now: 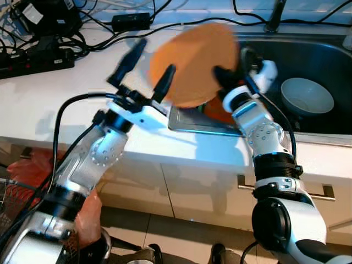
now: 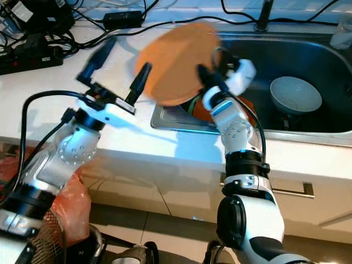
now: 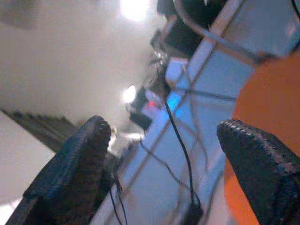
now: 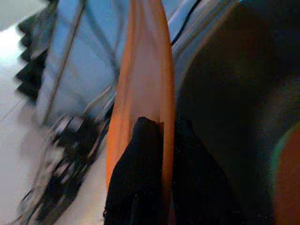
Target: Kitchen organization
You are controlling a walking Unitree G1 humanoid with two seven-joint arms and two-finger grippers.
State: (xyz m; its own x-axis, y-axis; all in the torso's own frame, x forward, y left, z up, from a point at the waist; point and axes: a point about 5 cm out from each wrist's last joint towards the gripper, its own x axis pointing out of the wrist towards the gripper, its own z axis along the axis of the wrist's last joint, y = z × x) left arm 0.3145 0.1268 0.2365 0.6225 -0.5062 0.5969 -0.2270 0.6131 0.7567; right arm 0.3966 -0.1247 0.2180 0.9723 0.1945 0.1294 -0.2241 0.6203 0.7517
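The right tool pinched the rim of an orange plate, held tilted above the white bench at the sink's edge. The left tool hovered just beside the plate, fingers spread wide.

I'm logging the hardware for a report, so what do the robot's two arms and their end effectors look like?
Both arms are silver-grey metal with rounded, perforated joint housings and black collars. White wrist blocks carry the left end effector and right end effector, each with two long black fingers with textured pads. Black cables loop along both arms.
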